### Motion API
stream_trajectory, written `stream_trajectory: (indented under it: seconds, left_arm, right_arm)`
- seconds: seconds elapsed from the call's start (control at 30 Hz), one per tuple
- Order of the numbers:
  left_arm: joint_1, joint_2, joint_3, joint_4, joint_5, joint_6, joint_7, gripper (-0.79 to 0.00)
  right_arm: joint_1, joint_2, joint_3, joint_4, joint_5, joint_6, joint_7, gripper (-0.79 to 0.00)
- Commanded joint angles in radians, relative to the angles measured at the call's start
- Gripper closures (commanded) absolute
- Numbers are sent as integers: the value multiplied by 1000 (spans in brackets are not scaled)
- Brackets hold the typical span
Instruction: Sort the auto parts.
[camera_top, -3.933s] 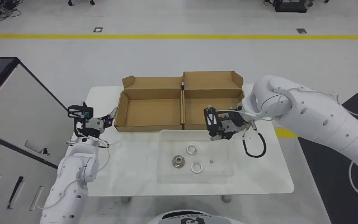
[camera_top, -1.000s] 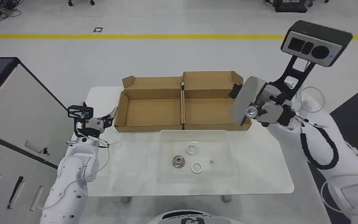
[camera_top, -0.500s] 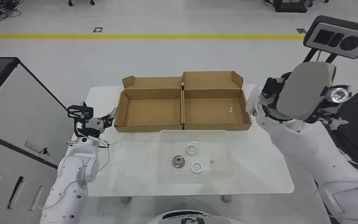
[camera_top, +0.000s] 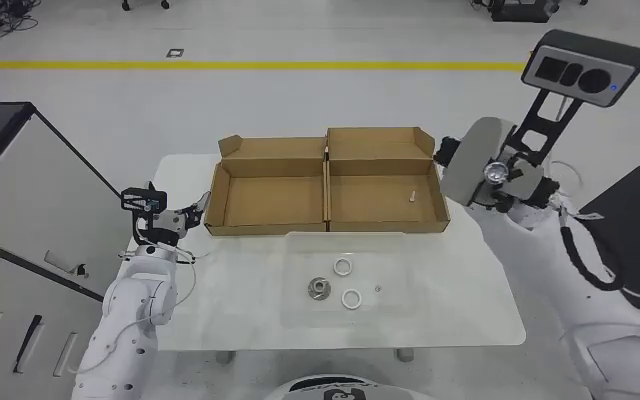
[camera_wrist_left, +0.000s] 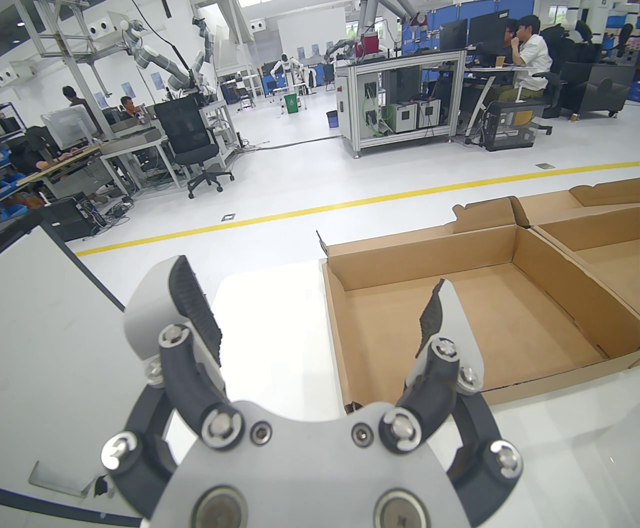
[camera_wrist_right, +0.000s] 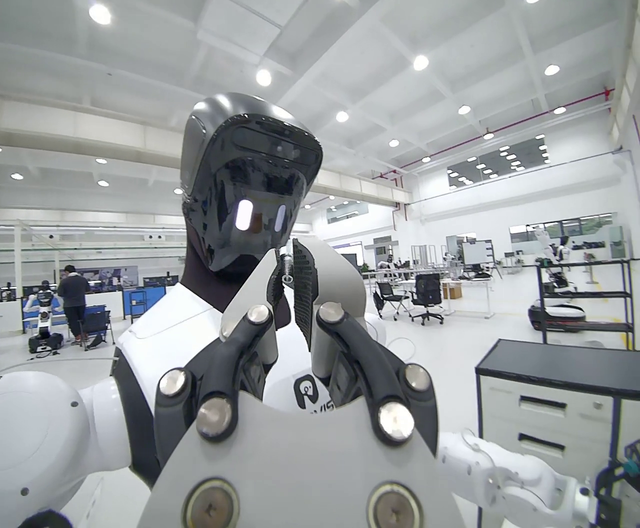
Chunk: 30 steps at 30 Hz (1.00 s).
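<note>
My right gripper (camera_wrist_right: 289, 260) is raised off the table's right side, pointing up, shut on a small silver screw (camera_wrist_right: 286, 261); in the top view it (camera_top: 492, 173) hangs right of the cardboard boxes. A small bolt (camera_top: 411, 194) lies in the right box (camera_top: 370, 205). The left box (camera_top: 270, 200) holds nothing. On a clear tray (camera_top: 300, 243) lie a metal hub (camera_top: 318, 289), two white rings (camera_top: 343, 267) (camera_top: 352, 298) and a tiny part (camera_top: 378, 290). My left gripper (camera_wrist_left: 315, 290) stands open beside the left box (camera_wrist_left: 450, 325), at the table's left edge (camera_top: 193, 213).
The white table (camera_top: 470, 310) has bare room right of the tray and along its front. A grey slanted panel (camera_top: 40, 190) stands off the table's left side.
My right arm lifted away from over the right box, swung out to the right and turned its gripper upward. A bolt now shows in the right box. The left arm stayed still.
</note>
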<state>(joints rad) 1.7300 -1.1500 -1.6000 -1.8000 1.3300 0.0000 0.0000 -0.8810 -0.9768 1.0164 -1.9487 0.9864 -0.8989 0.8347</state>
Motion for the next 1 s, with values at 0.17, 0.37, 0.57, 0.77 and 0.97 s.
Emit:
stream_trajectory:
  seconds: [0.17, 0.37, 0.57, 0.77, 0.97]
  left_arm:
    - [0, 0, 0, 0, 0, 0, 0, -785]
    - [0, 0, 0, 0, 0, 0, 0, -785]
    - [0, 0, 0, 0, 0, 0, 0, -785]
    - [0, 0, 0, 0, 0, 0, 0, -785]
    - [0, 0, 0, 0, 0, 0, 0, -785]
  right_arm:
    - [-27, -7, 38, -21, -102, 39, -42, 0]
    - [-59, -22, 37, -45, 19, 3, -51, 0]
    - [-73, -32, 56, -32, 77, 2, -8, 0]
    - [-85, -36, 98, -15, -12, 37, 9, 0]
    - [-97, -40, 132, -20, -122, 82, -1, 0]
